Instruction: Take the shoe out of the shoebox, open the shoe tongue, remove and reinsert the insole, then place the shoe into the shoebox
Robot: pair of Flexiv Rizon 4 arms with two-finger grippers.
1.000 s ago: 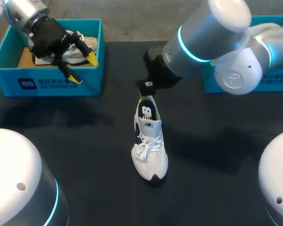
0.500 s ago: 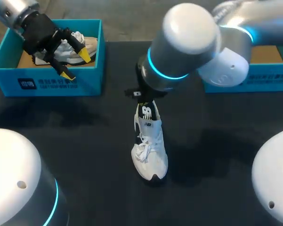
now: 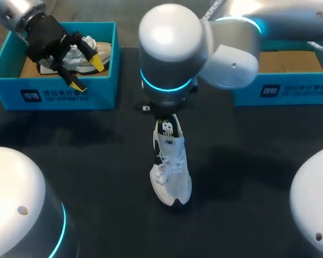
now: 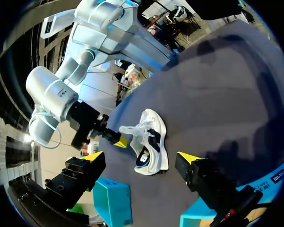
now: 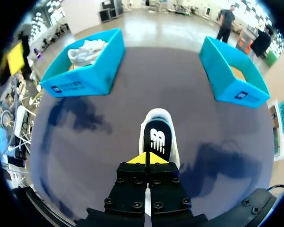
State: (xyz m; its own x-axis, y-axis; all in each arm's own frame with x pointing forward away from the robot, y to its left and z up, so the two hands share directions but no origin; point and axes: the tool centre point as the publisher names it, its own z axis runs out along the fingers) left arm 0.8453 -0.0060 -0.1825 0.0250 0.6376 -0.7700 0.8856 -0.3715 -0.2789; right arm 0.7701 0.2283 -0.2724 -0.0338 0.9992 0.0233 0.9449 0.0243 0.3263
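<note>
A white shoe with a black logo patch stands upright on the dark table, heel towards the far side. My right arm hangs over its heel and hides the gripper in the head view. In the right wrist view my right gripper is shut, its yellow tips together just above the heel end of the shoe, and I see nothing held. My left gripper is open above the left blue shoebox. From the left wrist view the shoe lies far ahead of the open fingers.
The left shoebox holds a second white shoe. Another blue shoebox stands at the far right, its brown floor showing. Dark tabletop surrounds the shoe on all sides.
My right arm has swung leftwards until its big joint sits over the shoe's heel. The left gripper drew back slightly to the left, then held still. The shoe has not moved.
</note>
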